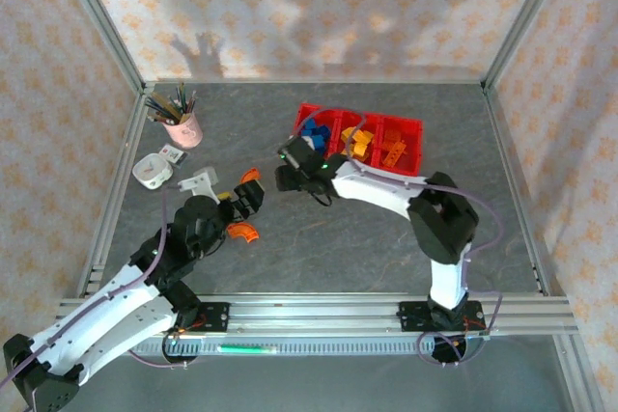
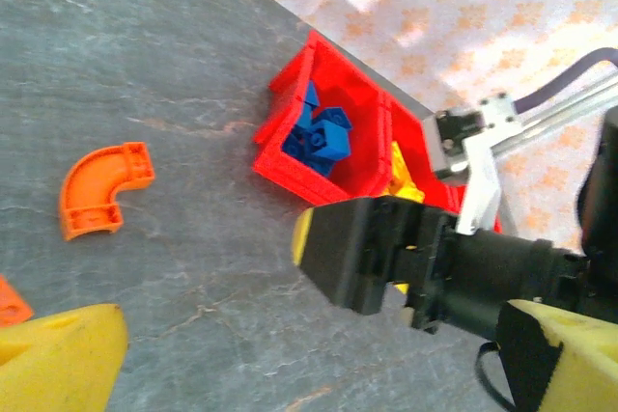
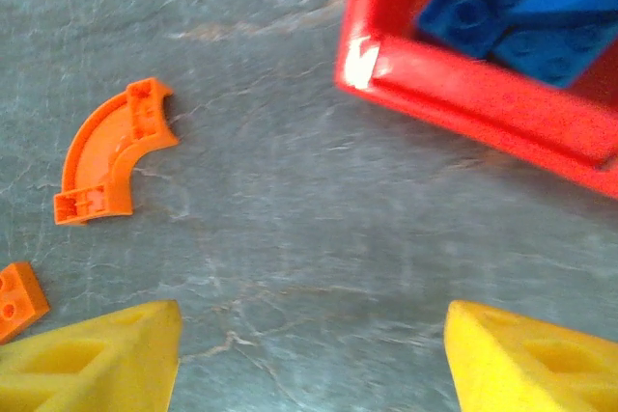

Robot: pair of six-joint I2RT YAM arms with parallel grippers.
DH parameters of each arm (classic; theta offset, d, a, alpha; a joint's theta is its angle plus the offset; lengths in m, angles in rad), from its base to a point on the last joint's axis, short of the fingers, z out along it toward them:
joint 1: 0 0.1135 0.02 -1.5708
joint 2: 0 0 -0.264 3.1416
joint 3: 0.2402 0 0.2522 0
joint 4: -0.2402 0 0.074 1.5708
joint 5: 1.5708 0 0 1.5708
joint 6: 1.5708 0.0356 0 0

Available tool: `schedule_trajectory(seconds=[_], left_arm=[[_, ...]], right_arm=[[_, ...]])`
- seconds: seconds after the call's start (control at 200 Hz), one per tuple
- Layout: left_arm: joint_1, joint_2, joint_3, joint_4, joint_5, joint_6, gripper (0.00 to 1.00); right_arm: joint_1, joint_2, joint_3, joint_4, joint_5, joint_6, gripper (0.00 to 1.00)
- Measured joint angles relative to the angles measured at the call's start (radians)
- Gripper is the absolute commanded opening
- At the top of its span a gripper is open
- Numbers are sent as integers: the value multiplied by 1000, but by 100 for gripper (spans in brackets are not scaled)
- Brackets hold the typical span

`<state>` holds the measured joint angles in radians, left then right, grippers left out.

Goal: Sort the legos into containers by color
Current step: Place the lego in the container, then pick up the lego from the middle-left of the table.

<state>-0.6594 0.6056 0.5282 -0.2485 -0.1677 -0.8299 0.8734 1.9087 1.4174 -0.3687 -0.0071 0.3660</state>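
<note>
From above, we see three joined red bins (image 1: 413, 128) at the far side of a grey, stone-veined table (image 1: 386, 248). Blue blocks (image 1: 312, 129) sit in the leftmost bin, and yellow and orange pieces fill the other two, so we judge the sorting nearly done. An orange arch (image 1: 251, 176) lies loose beside the left gripper (image 1: 246, 200), and a second arch (image 1: 241, 233) lies nearer the arm bases. The right gripper (image 1: 288, 169) hovers just short of the bins.

In the left wrist view, the left gripper (image 2: 309, 378) has its yellow jaws spread wide with nothing between them. The arch (image 2: 101, 188) is a smooth quarter-circle of hard plastic.

In the right wrist view, the right gripper (image 3: 309, 359) is likewise open and empty above bare table. The arch (image 3: 111, 151) lies well apart from the glossy bin wall (image 3: 483, 94). The end of the second arch shows at the left edge (also unsorted).
</note>
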Motion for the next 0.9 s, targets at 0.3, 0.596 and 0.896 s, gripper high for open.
schedule_trajectory(seconds=[0.3,0.596,0.896], left_arm=[[0,-99,0,-154,-79,-43,99],[0,-156,10,-269,-151,-72,99],[0,-162,13,-288,-166,-79,99]], right_arm=[[93,194,164,18,37,8,78],[126,346,323,24,37,3,79],[134,488,489,-11,53,-29,68]])
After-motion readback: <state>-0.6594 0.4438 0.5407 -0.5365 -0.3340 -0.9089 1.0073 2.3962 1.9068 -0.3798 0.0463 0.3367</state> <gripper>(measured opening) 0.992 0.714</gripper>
